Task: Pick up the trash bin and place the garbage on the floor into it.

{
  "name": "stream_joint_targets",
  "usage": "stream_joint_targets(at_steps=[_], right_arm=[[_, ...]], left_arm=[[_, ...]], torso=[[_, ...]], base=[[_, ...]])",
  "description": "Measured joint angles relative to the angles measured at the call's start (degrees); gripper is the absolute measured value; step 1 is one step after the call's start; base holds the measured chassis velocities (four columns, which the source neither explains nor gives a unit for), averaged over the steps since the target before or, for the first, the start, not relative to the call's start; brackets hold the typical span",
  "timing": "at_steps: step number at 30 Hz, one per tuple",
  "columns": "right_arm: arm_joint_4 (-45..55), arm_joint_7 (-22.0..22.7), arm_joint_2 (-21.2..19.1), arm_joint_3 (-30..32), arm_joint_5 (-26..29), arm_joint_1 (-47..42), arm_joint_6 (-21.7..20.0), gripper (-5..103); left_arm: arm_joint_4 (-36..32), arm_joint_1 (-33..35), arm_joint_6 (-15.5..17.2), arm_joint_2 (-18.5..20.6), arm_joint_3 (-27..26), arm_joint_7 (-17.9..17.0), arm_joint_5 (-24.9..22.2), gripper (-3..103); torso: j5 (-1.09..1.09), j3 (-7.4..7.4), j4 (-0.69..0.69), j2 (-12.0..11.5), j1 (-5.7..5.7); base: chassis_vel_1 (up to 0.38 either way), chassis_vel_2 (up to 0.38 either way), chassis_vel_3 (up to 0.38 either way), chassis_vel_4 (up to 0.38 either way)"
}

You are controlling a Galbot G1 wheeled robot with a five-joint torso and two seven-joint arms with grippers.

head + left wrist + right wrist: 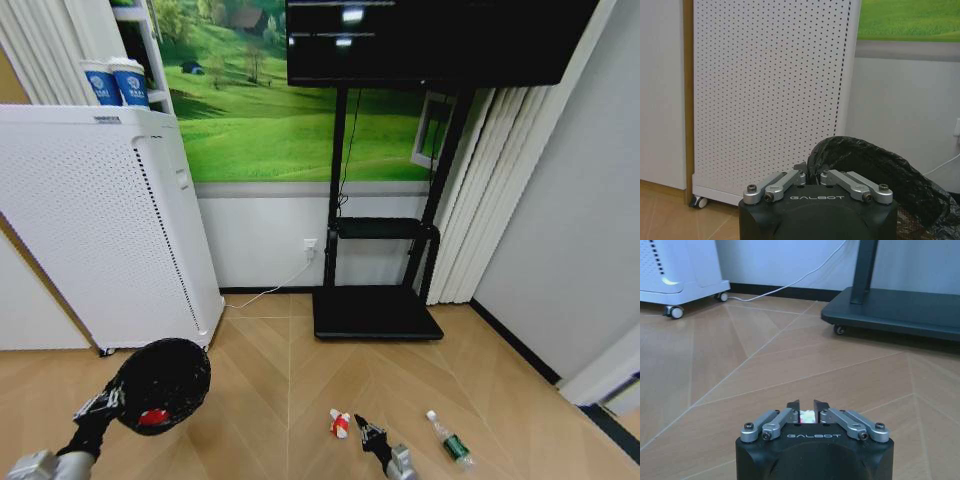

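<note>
Red-and-white wrapper (pixel 807 416) shows between the jaws of my right gripper (pixel 807 407), which I am opening just short of it down at the floor (pixel 270 400), so I judge the step in hand is reaching for this piece of garbage. My left gripper (pixel 810 172) has its jaws pinched on the rim of the trash bin (pixel 160 385), holding it up off the floor at my left, mouth tipped toward me, with something red (pixel 153 417) already lying inside. A clear bottle (pixel 449 440) lies to the right of my right gripper, well apart from the bin. Next I judge I must bring the open jaws around the wrapper and close them on it before lifting it.
</note>
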Motion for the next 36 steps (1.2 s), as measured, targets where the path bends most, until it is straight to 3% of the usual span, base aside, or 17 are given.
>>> stream_joint_targets(at_steps=[1, 2, 6, 7, 9, 11, 14, 15, 17, 21, 31, 34, 36], right_arm=[[-0.01, 0.07, 0.14, -0.38, -0.27, 0.01, -0.07, 14], [-0.31, 0.24, 0.44, -1.66, -0.95, 0.19, -0.33, 25], [-0.88, 0.61, 0.67, -3.27, -1.42, 1.00, -1.08, 36], [-1.80, 1.02, 0.81, -4.29, -1.82, 1.90, -1.69, 47], [-2.54, 1.18, 0.83, -4.84, -2.04, 2.47, -1.92, 47], [-4.25, 1.49, 0.74, -6.05, -2.35, 3.89, -2.40, 57], [-5.18, 1.73, 0.73, -6.43, -2.62, 4.59, -2.53, 63], [-6.52, 2.05, 0.73, -6.67, -3.06, 5.68, -2.64, 74], [-8.65, 2.41, 0.73, -6.85, -3.68, 7.21, -2.72, 85], [-11.02, 2.68, 0.72, -7.16, -4.23, 8.92, -2.68, 94], [-17.80, 3.06, 1.67, -8.27, -6.28, 13.53, -1.45, 103], [-20.27, 3.70, 2.65, -7.59, -9.00, 15.06, -0.99, 97], [-21.32, 3.58, 2.76, -7.29, -10.59, 15.46, -0.98, 88]], left_arm=[[0.07, 0.37, -0.27, -0.13, -0.38, 0.14, -0.07, 7], [0.27, 1.09, -0.75, -0.27, -1.08, 0.45, -0.26, 7], [0.42, 1.72, -1.14, -0.27, -1.73, 0.77, -0.49, 7], [0.44, 1.81, -1.37, -0.34, -1.89, 0.86, -0.61, 7], [0.43, 1.81, -1.45, -0.50, -1.90, 0.88, -0.62, 7], [0.42, 1.74, -1.49, -0.95, -1.68, 0.90, -0.58, 7], [0.42, 1.67, -1.50, -1.12, -1.56, 0.90, -0.49, 7], [0.42, 1.57, -1.51, -1.22, -1.42, 0.91, -0.39, 7], [0.37, 1.36, -1.51, -1.21, -1.27, 0.90, -0.34, 7], [0.24, 1.12, -1.50, -1.07, -1.13, 0.82, -0.34, 7], [-0.14, 0.71, -1.19, -1.16, -0.54, 0.37, -0.23, 7], [-0.15, 0.53, -1.07, -1.09, -0.54, 0.02, -0.26, 7], [-0.16, 0.48, -1.01, -0.98, -0.64, -0.26, -0.44, 7]], torso=[[0.00, 0.00, 0.00, 0.00, 0.00], [0.00, 0.00, 0.01, 0.00, 0.00], [0.00, 0.00, 0.01, 0.00, 0.00], [0.00, 0.00, 0.01, 0.00, 0.00], [0.00, 0.00, 0.00, 0.00, 0.00], [0.00, 0.00, 0.00, 0.00, 0.00], [0.00, 0.00, 0.00, 0.00, 0.00], [0.00, 0.00, 0.00, 0.00, 0.00], [0.00, 0.00, 0.00, 0.00, 0.00], [0.00, 0.00, 0.00, 0.00, 0.00], [-0.01, 0.01, 0.00, 0.00, 0.00], [0.01, 0.00, 0.01, 0.00, 0.00], [0.00, 0.01, 0.00, 0.00, 0.00]], base=[[0.000, 0.000, 0.000, 0.000], [0.000, 0.000, 0.000, 0.000], [0.000, 0.000, 0.000, 0.000], [0.000, 0.000, 0.000, 0.000], [0.000, 0.000, 0.000, 0.000], [0.000, 0.000, 0.000, 0.000], [0.000, 0.000, 0.000, 0.000], [0.000, 0.000, 0.000, 0.000], [0.000, 0.000, 0.000, 0.000], [0.000, 0.000, 0.000, 0.000], [0.000, 0.000, 0.000, 0.000], [0.000, 0.000, 0.000, 0.000], [0.000, 0.000, 0.000, 0.000]])
